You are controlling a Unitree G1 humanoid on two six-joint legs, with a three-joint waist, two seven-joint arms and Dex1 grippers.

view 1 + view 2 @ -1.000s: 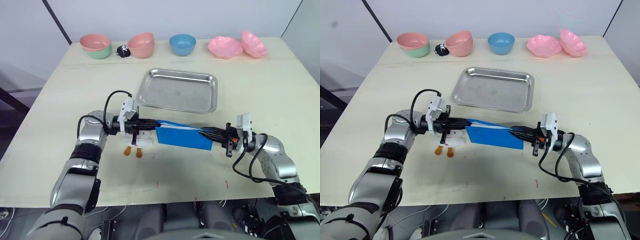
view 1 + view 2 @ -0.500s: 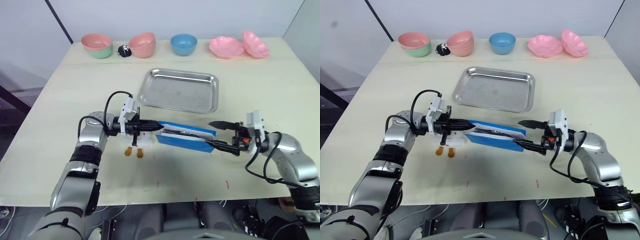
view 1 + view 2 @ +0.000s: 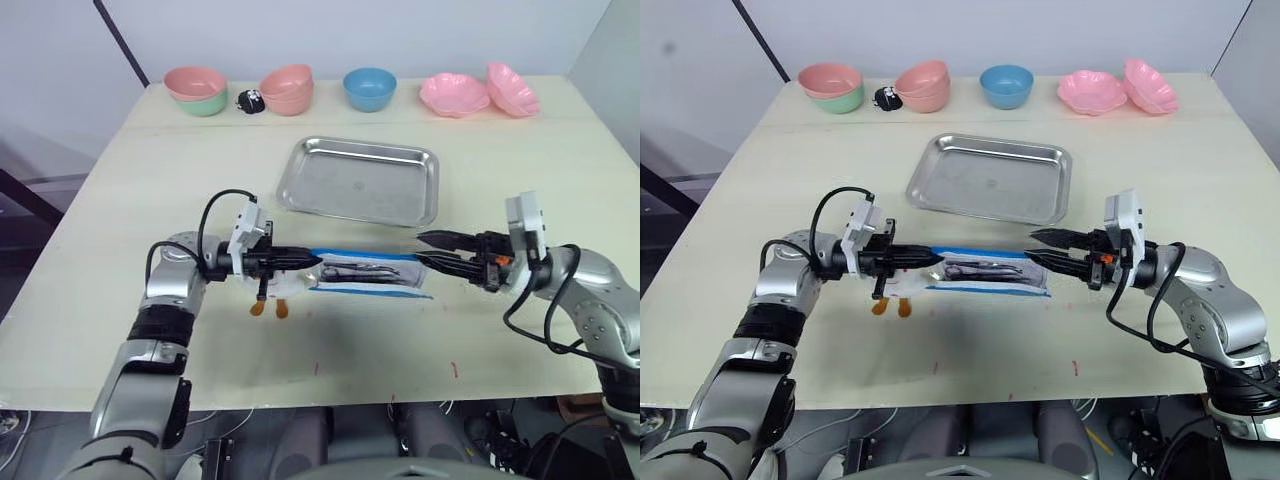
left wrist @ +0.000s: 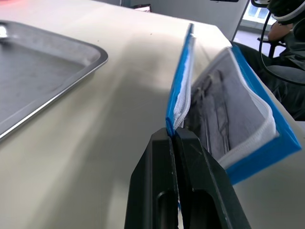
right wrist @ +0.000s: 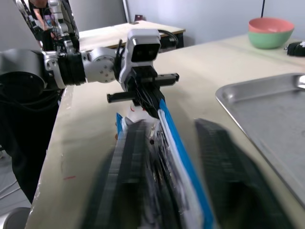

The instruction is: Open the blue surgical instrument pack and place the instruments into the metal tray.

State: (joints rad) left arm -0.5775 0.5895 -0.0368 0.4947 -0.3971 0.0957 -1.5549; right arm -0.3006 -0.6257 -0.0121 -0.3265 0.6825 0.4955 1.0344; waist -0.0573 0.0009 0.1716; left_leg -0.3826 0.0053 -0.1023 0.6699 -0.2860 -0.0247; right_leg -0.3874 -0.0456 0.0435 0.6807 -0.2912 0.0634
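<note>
blue surgical instrument pack (image 4: 228,124) open, lining shown

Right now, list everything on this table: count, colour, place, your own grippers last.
Blue surgical instrument pack: one, blue with pale lining, open on the table in front of the tray, between both grippers.
Instruments: several, silver, lying inside the open pack.
Metal tray: one, shiny steel, mid-table, nothing in it.
Round bowls: pink stacked on green far left; pink pair beside them; blue in the back row's middle.
Flower-shaped pink dishes: two, far right.
Small black object: one, between the pink bowls.
White toy with orange feet: one, under the left gripper.
Left gripper: black fingers shut on the pack's left edge.
Right gripper: black fingers open at the pack's right end.
</note>
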